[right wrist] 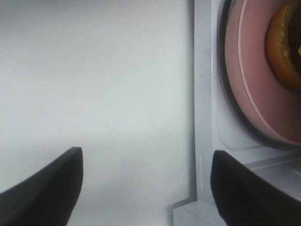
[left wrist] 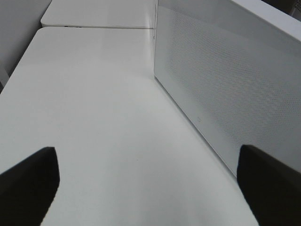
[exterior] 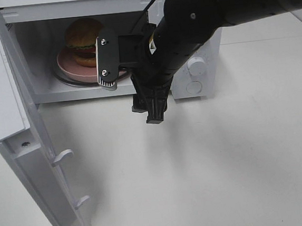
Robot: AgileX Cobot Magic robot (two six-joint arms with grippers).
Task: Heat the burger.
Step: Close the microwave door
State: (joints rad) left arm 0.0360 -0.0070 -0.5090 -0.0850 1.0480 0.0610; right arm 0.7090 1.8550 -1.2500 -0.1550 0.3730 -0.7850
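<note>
The burger (exterior: 83, 37), with a golden-brown bun, sits on a round pink plate (exterior: 70, 64) on the turntable inside the open white microwave (exterior: 196, 88). In the right wrist view the burger (right wrist: 284, 47) and plate (right wrist: 254, 70) show at the edge. My right gripper (exterior: 150, 110) hangs fingers-down just in front of the microwave's opening, open and empty; its fingers are wide apart in the right wrist view (right wrist: 146, 155). My left gripper (left wrist: 146, 150) is open and empty, facing the outer face of the microwave door (left wrist: 225, 80). The left arm does not show in the exterior high view.
The microwave door (exterior: 12, 104) is swung fully open to the left, with its latch hooks (exterior: 65, 155) sticking out to the right. Two knobs (exterior: 196, 65) are on the microwave's right panel. The white table (exterior: 224, 164) spreads in front and to the right.
</note>
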